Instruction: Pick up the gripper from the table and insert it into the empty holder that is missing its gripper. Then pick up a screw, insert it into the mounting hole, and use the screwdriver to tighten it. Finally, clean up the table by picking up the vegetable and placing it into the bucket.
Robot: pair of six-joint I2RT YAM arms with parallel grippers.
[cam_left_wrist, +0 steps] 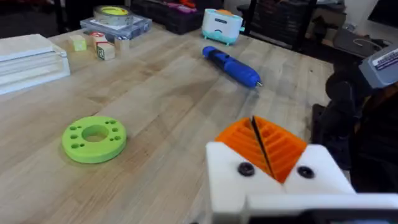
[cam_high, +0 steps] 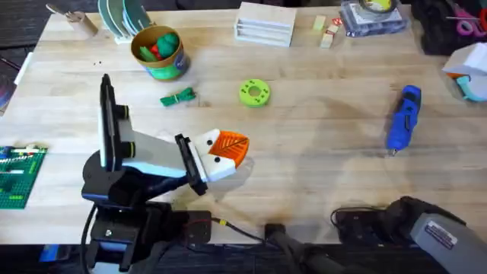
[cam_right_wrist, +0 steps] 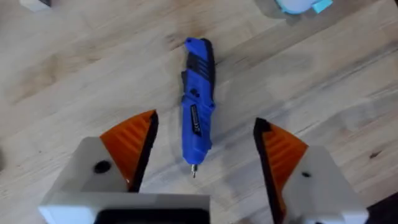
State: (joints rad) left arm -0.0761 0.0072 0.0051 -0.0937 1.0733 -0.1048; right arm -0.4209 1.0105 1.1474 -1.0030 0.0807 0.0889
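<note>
Screwdriver (cam_right_wrist: 198, 106) lies flat on the bench (cam_high: 319, 129), right side, tip pointing near. Right claw (cam_right_wrist: 205, 155) spread wide short of it, not yet straddling the handle. Left claw (cam_high: 228, 150) closed, empty. Rigid, smooth, likely light; best gripped mid-handle.

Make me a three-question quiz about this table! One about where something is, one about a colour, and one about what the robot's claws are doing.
1. Where is the vegetable?
A. in the bucket
B. on the table beside the bucket
C. held in a claw

2. What colour is the screwdriver handle?
A. red
B. blue
C. yellow

3. How is the right gripper?
A. open, short of the screwdriver
B. shut on it
C. holding the disc

Answers: 1 B, it lies on bare wood. 2 B, bright blue. 3 A, orange pads stand wide apart.
</note>
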